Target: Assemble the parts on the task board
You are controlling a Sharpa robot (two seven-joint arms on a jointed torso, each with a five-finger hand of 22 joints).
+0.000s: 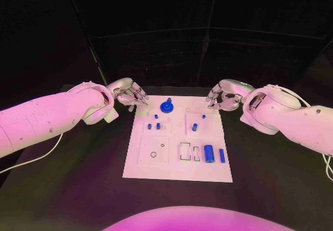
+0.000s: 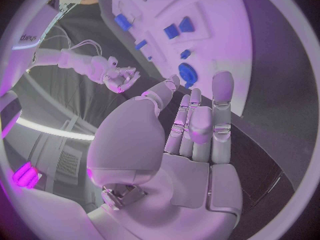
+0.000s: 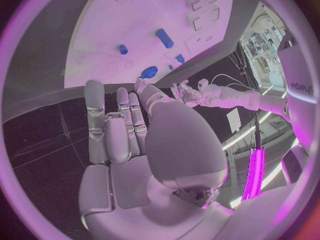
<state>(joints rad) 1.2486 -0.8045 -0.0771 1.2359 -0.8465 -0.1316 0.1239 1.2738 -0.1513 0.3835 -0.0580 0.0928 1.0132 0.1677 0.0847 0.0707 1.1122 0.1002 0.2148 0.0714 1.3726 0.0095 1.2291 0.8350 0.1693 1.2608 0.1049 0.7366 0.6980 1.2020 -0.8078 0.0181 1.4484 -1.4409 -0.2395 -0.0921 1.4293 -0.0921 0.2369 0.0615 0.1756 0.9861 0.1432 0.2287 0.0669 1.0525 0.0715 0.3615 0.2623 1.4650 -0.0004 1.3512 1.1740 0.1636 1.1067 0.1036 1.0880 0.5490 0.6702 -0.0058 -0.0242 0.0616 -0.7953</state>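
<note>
A flat white rectangular task board (image 1: 173, 166) lies on the black table between two silver hands. The left hand (image 1: 130, 94) hovers just off the board's far corner, fingers apart, holding nothing. The right hand (image 1: 222, 98) hovers off the opposite far corner, also empty with fingers loosely spread. A round blue knob-shaped part (image 1: 166, 106) stands on the board nearest the left hand's fingertips; blue cylindrical parts (image 1: 209, 154) lie farther from both hands.

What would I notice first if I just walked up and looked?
Probably the white board in the middle of the black table, dotted with small blue parts, the biggest a thick cylinder near its front right corner. Then the two silver hands, left hand and right hand, hovering empty at the board's far corners.
</note>
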